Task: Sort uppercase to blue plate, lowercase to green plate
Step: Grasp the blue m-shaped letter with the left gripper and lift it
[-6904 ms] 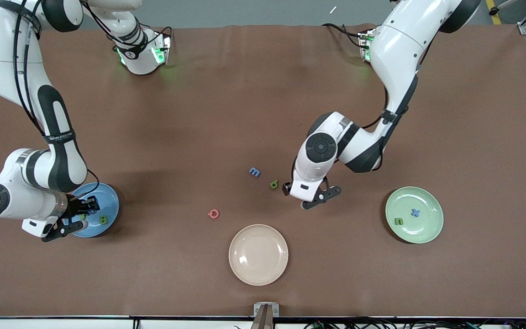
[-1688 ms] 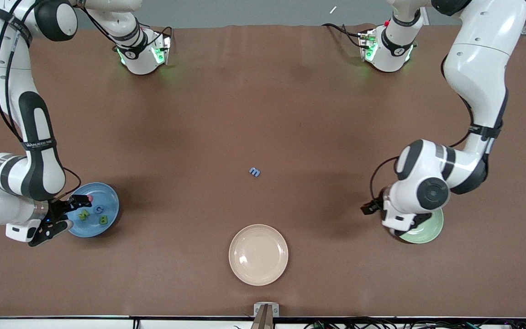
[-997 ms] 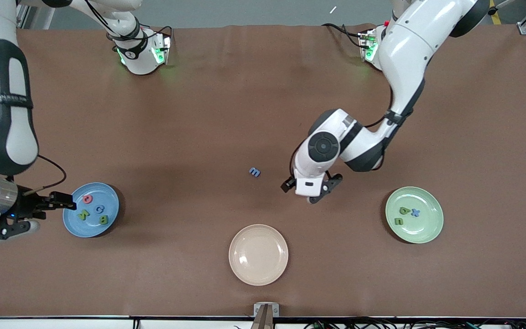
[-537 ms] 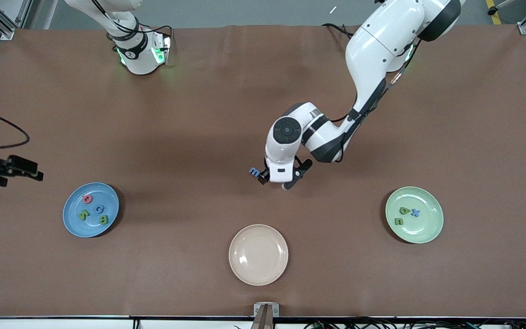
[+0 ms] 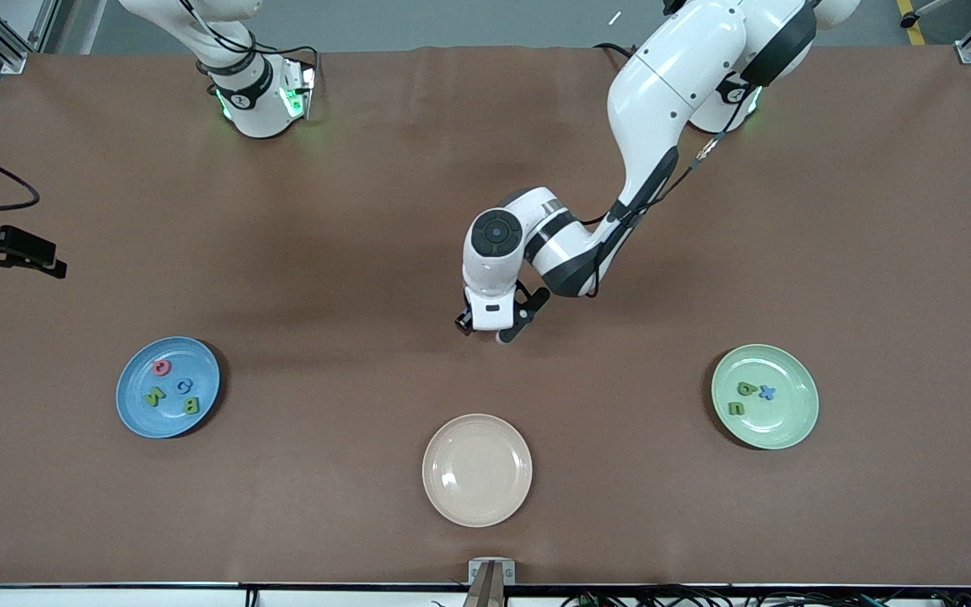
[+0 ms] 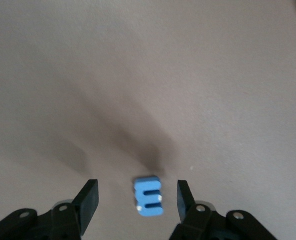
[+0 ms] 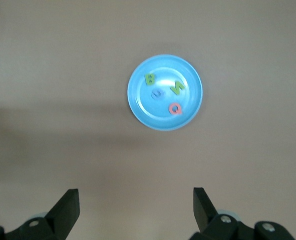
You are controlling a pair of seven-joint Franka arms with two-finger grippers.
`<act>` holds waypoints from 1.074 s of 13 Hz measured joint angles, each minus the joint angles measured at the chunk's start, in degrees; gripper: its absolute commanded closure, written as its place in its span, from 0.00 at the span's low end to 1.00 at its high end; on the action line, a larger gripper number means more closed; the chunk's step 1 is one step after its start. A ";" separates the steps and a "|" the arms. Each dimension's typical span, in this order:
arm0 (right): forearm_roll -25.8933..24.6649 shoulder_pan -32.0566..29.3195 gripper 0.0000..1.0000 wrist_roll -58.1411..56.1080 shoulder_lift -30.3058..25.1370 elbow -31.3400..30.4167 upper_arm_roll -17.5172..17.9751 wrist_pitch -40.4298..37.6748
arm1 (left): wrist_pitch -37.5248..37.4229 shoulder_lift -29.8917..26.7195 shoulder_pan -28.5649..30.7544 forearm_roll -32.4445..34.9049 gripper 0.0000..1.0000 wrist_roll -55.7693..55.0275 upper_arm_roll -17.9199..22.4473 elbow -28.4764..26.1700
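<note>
Cream plate (image 5: pixel 477 470): bare, close to the bench (image 5: pixel 367 211) edge nearest the front camera, about midway along it. Blue plate (image 5: pixel 168 399): a little farther in, toward the right arm's end of the bench; carries four capitals, namely green B (image 5: pixel 191 406), green N (image 5: pixel 153 395), blue G (image 5: pixel 184 386) and pink Q (image 5: pixel 162 367), all lying apart from one another. Green plate (image 5: pixel 764 396): about level with the blue one, toward the left arm's end; carries green n (image 5: pixel 736 408), blue x (image 5: pixel 767 392) and a green b-shaped letter (image 5: pixel 745 389), the last two close together. Left claw (image 5: pixel 490 327): low over the middle of the bench, fingers spread wide; the left wrist view shows the blue m (image 6: pixel 148 196) flat on the bench between the fingers (image 6: pixel 90 197), touching neither. Right claw (image 5: pixel 9 253): raised at the right arm's end of the bench, over its edge, fingers wide apart and holding nothing; its wrist view looks down on the blue plate.
</note>
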 measured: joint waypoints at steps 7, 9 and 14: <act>-0.92 1.00 0.00 0.53 -1.03 2.93 0.28 -5.11 | -0.59 2.84 -1.42 0.00 0.37 -1.21 0.37 2.93; -0.93 1.04 0.00 0.74 -1.03 2.16 0.28 -5.09 | -1.56 3.45 -2.54 0.00 0.40 -1.22 1.60 2.99; -0.96 1.43 0.00 0.84 -4.10 -2.00 0.31 0.66 | -2.42 3.62 -4.11 0.00 0.92 -1.26 3.04 3.83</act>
